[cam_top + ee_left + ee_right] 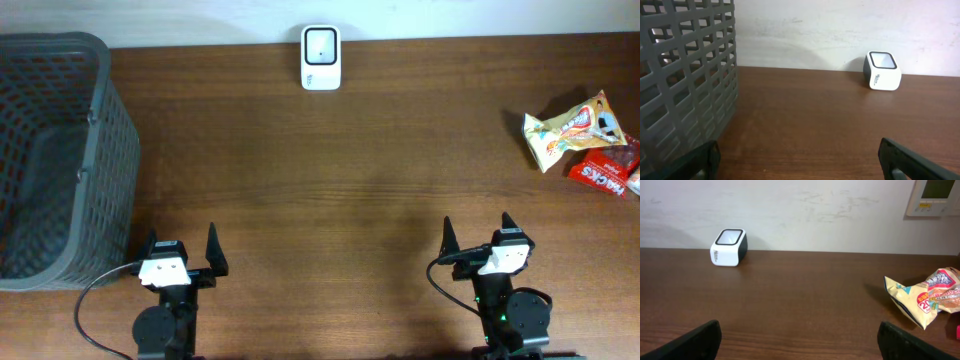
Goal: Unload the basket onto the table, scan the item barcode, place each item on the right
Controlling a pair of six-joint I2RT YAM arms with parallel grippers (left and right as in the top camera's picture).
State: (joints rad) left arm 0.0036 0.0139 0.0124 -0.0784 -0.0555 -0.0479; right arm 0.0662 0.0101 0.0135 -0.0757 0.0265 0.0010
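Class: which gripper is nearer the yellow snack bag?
Right. The yellow snack bag lies ahead of the right gripper, slightly outward; the left gripper is far across, by the basket.

Dark wooden table set against a pale wall, under even light.

The table (330,180) has a dark brown wood-grain top with a matt finish and a faint sheen near its middle. Its far edge runs straight along the wall (815,215). The wall is off-white and carries faint scuffs and smudges, most noticeable above the middle of the far edge. A pale panel (935,197) with a greenish display is mounted on the wall above the far right corner. It appears to be a control unit, but its lettering is too small to read. Lighting is diffuse and shadows are soft.
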